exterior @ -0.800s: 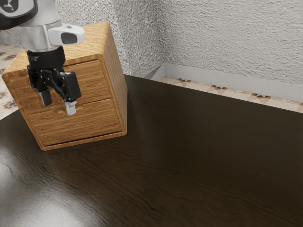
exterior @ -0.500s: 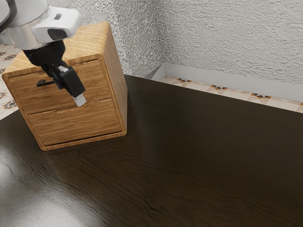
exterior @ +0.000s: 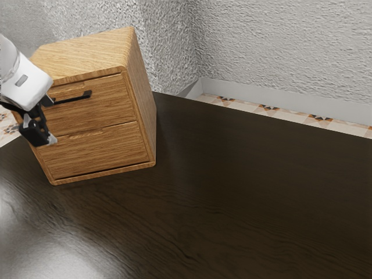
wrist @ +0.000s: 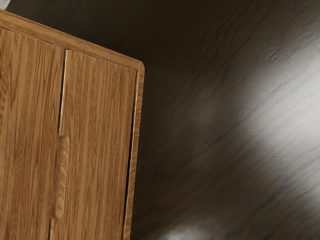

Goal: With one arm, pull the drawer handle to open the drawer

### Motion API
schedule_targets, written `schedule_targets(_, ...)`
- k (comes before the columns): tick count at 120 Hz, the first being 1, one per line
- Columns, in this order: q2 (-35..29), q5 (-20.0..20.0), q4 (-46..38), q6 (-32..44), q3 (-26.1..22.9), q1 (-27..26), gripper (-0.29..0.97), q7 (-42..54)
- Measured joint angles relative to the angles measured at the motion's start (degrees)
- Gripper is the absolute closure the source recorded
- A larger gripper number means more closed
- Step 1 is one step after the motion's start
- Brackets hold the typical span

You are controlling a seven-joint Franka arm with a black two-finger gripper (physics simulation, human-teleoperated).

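Hovering gripper [exterior: 43, 135] near drawer handle [exterior: 70, 97], seemingly apart.

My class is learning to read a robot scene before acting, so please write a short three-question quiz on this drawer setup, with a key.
1. True or false: the claw is holding the black handle of the top drawer.
2. How many drawer fronts does the wooden cabinet show? A) one B) two C) three
3. Fill in: the claw hangs by the cabinet's front, near the exterior view's ___ edge.

Key
1. False. The claw sits below the handle, not around it.
2. B
3. left
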Motion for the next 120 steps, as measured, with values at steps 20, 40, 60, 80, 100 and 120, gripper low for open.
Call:
schedule_targets(20, 5.94, 1.22, 1.17, 7.06, 0.61, 1.38, 0.11, 6.59)
schedule_targets(40, 10.22, 0.84, 4.25, 12.21, 1.43, 3.69, 0.21, 11.52)
schedule_targets(60, 17.42, -2.3, 10.59, 13.42, 2.04, 4.93, 0.31, 15.23)
schedule_targets(80, 20.56, -4.48, 13.64, 12.74, 2.94, 7.18, 0.35, 17.7)
schedule_targets(100, 24.83, -6.2, 17.71, 11.19, 3.07, 7.57, 0.36, 18.92)
schedule_targets(120, 26.08, -7.93, 18.83, 9.98, 3.11, 8.96, 0.36, 19.53)
